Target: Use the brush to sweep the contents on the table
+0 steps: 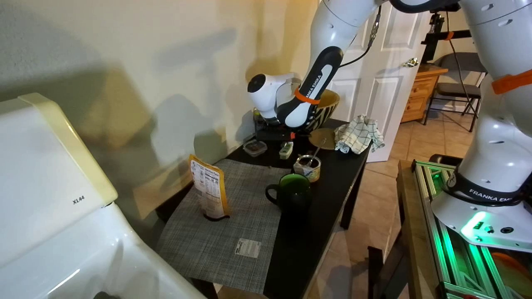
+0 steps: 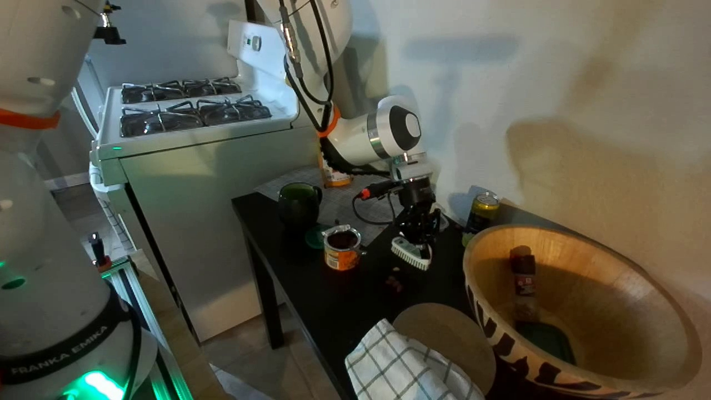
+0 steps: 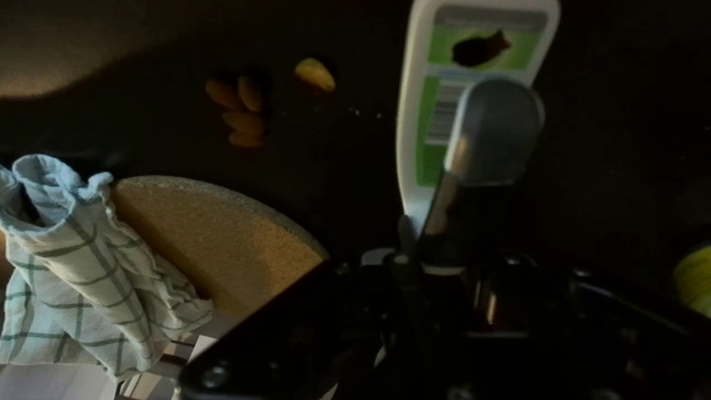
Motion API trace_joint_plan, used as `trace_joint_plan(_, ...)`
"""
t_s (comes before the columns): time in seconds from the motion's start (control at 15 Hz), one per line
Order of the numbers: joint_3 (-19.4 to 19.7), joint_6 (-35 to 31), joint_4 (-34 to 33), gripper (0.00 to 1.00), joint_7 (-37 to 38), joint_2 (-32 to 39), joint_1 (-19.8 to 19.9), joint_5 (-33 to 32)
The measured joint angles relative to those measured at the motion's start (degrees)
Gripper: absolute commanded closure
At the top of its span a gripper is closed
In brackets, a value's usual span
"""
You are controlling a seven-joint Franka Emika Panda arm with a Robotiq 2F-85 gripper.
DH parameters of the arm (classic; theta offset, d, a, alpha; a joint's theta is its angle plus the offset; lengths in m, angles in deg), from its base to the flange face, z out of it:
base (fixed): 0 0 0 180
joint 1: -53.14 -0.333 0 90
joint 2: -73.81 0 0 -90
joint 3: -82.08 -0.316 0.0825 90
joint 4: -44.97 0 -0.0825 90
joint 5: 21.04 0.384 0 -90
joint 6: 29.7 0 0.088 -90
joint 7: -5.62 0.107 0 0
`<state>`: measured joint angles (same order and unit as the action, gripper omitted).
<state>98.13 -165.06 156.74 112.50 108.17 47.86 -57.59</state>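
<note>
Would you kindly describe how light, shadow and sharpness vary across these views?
Wrist view: dim, the table nearly black, the nuts and brush soft-edged; both exterior views: shadows across the wall, green glare on the robot's base.

Gap over black table (image 2: 355, 305) between opened tin can (image 2: 340, 256) and round brown board (image 2: 450, 330), almonds (image 3: 244, 121) lying in it; metal utensil (image 1: 319, 150) slants from can. Toward wall (image 2: 555, 139), striped wooden bowl (image 2: 616, 314) and drink can (image 2: 481, 214) block; toward robot base (image 2: 44, 311), checked towel (image 2: 402, 364) and dark mug (image 2: 297, 214).

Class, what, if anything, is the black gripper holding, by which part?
The gripper holds a white brush with a green label, apparently by its raised, grey-tipped handle.
</note>
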Motion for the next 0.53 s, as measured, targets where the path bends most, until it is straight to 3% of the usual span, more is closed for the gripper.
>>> trace_joint_plan(0.53, 0.6, 1.2, 5.0, 0.94, -1.6, -2.0, -0.5, -9.0)
